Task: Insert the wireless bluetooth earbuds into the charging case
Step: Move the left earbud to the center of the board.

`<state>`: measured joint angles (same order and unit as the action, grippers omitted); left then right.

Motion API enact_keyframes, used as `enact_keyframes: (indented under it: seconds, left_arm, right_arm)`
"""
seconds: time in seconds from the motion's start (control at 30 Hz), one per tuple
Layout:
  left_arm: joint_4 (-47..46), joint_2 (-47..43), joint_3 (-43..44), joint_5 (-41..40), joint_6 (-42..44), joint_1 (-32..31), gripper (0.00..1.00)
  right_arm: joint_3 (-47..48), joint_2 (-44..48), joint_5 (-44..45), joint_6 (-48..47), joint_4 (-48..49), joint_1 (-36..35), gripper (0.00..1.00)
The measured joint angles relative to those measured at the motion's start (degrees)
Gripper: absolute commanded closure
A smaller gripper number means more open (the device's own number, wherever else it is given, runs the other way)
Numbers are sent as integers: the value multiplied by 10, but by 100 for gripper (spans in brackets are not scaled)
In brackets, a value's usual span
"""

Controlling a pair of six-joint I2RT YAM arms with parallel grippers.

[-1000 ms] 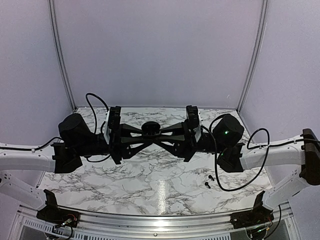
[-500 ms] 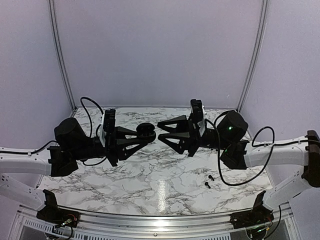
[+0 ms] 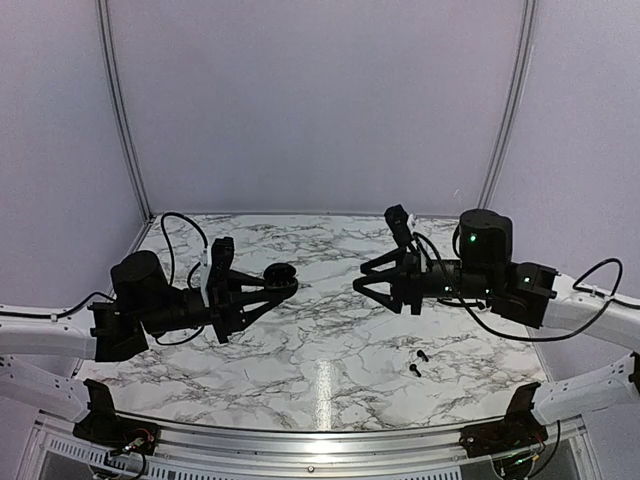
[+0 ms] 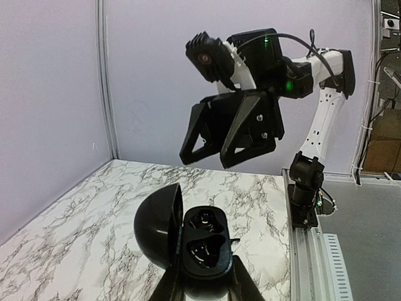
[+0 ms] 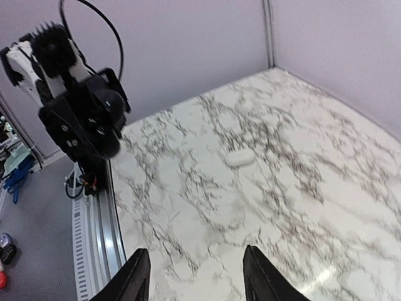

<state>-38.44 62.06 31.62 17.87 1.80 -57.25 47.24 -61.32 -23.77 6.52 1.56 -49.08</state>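
Left hand (image 4: 203, 271) clamps the open charging case (image 4: 203, 241), lengthwise along its fingers (image 4: 243, 285); right hand (image 5: 195, 254) spread, empty.

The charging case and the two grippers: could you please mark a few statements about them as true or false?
1. The left gripper holds the charging case. True.
2. The lid of the case is shut. False: it stands open, swung up to one side.
3. The right gripper is clamped on something. False: its jaws are open and empty, above the table.
4. Two black earbuds lie on the table, outside the case. True.
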Motion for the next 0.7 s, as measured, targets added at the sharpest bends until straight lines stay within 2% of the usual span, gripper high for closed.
enact_keyframes:
  seconds: [0.17, 0.2, 0.5, 0.7]
  left_arm:
    - [6, 6, -2, 1, -19, 7, 100]
    - [8, 14, -2, 3, -30, 10, 100]
    - [12, 29, -2, 11, -43, 15, 100]
    - [12, 32, -2, 13, -43, 16, 100]
  right_arm:
    - [40, -15, 67, 34, -224, 2, 50]
    - [76, -61, 106, 52, -336, 2, 51]
    - [110, -167, 232, 77, -497, 47, 58]
    - [88, -199, 265, 78, -541, 90, 63]
